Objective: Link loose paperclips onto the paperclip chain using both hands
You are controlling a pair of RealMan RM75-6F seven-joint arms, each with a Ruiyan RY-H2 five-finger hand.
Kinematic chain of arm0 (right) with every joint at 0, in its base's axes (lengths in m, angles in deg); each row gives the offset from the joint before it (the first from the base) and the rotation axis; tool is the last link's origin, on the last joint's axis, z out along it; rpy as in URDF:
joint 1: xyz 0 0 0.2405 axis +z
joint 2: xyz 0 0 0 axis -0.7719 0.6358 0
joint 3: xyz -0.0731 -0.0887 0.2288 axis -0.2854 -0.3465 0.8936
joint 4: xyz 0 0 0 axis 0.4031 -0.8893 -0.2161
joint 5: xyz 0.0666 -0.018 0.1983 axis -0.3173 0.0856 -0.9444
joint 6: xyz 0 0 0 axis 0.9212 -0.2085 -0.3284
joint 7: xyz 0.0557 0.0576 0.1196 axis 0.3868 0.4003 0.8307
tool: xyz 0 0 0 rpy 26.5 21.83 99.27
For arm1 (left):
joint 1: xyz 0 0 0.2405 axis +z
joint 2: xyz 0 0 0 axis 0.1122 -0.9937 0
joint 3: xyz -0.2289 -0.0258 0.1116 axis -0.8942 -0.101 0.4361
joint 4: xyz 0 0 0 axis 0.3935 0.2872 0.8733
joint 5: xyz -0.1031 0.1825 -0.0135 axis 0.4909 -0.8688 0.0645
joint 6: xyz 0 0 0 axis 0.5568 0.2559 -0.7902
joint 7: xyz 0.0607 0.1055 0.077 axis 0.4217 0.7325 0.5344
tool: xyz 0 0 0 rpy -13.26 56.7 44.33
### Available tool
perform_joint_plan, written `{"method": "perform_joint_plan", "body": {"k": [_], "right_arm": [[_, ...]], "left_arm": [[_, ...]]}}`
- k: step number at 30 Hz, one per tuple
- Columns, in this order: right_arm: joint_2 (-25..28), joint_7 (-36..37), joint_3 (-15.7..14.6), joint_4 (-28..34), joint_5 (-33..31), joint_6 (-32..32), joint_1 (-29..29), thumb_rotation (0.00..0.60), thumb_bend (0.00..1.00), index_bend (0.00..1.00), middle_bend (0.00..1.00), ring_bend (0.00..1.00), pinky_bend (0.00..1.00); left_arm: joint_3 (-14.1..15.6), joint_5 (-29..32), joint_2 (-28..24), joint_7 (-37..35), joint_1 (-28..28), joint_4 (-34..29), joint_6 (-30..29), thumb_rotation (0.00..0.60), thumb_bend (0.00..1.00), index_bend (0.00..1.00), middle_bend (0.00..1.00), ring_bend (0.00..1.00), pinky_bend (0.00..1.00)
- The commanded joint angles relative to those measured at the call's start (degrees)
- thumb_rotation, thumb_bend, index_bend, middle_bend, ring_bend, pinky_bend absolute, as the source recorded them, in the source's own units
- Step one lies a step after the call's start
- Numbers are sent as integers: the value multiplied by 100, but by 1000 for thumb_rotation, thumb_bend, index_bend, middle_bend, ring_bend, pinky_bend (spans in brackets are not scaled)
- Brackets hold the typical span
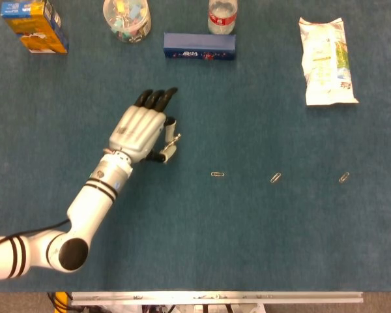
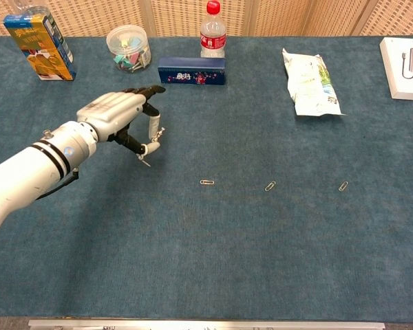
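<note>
My left hand (image 1: 142, 126) (image 2: 122, 113) hovers over the blue cloth left of centre, pinching a short paperclip chain (image 1: 173, 142) (image 2: 151, 146) between thumb and a finger; the other fingers stretch forward. The chain dangles below the pinch. Three loose paperclips lie in a row to the right: one (image 1: 217, 175) (image 2: 206, 182) nearest the hand, a second (image 1: 275, 177) (image 2: 270, 186), and a third (image 1: 344, 177) (image 2: 343, 186) farthest right. My right hand appears in neither view.
Along the far edge stand a yellow-blue carton (image 2: 40, 46), a clear tub of clips (image 2: 128, 47), a dark blue box (image 2: 191, 70), a water bottle (image 2: 213, 34) and a white snack bag (image 2: 310, 82). A white box (image 2: 404, 58) sits at far right.
</note>
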Motion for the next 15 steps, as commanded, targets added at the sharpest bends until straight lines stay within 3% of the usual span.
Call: {"method": "perform_joint_plan", "body": {"k": [1,10,15], "right_arm": [[29,42,14,12,31,-52,-27,600,12,334,288,214,464],[112,285,54,-37,93,-187,-124,600,13,334,288,213,464],[147,442,65,-118,87,-282,-220,600,13,334,288,214,464]], "left_arm": [[-156,114,-57,156,-192,-68,57,600,327,585,0,0,0],[-320,437,135,608,-803,83,313,600,326,588,0,0,0],[-347,427,319,466,-1048,339,567,600,327,594,0,0,0]]}}
